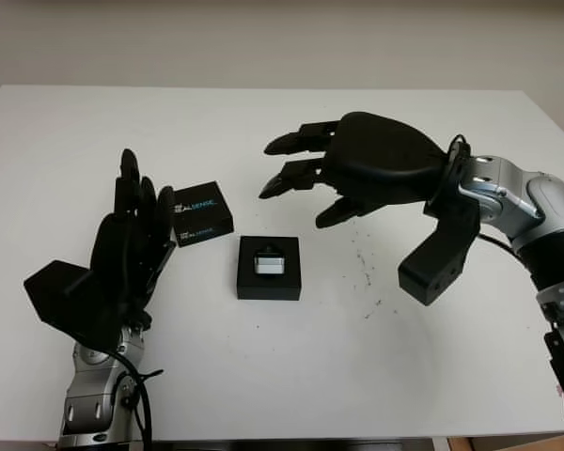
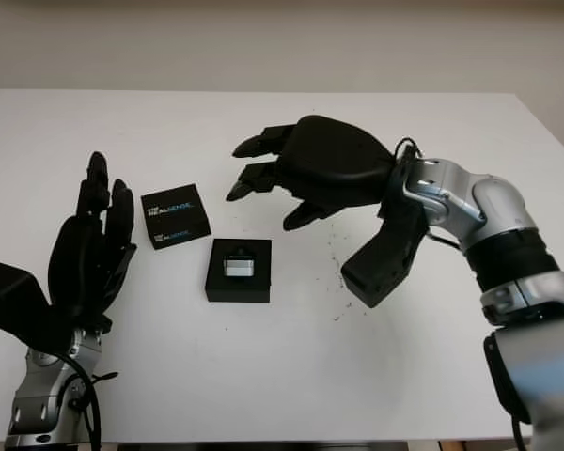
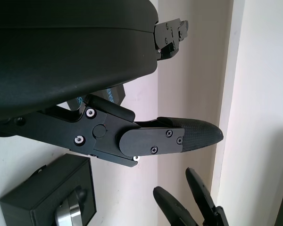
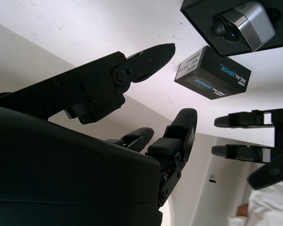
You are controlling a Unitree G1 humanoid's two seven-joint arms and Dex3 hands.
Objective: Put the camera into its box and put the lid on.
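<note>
At frame centre, your camera [image 1: 268, 263] sits in its box [image 1: 269, 284]; lid [image 1: 202, 212] beside. Both robot hands open: left robot hand [image 1: 132, 246] lower left, right robot hand [image 1: 334, 174] above the box.

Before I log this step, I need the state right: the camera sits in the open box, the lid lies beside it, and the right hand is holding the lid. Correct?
Not quite. The right hand holds nothing; it is open above the table, beyond the box. The left eye view shows the lid lying apart from it. The camera does sit in the open box, lid beside it.
</note>
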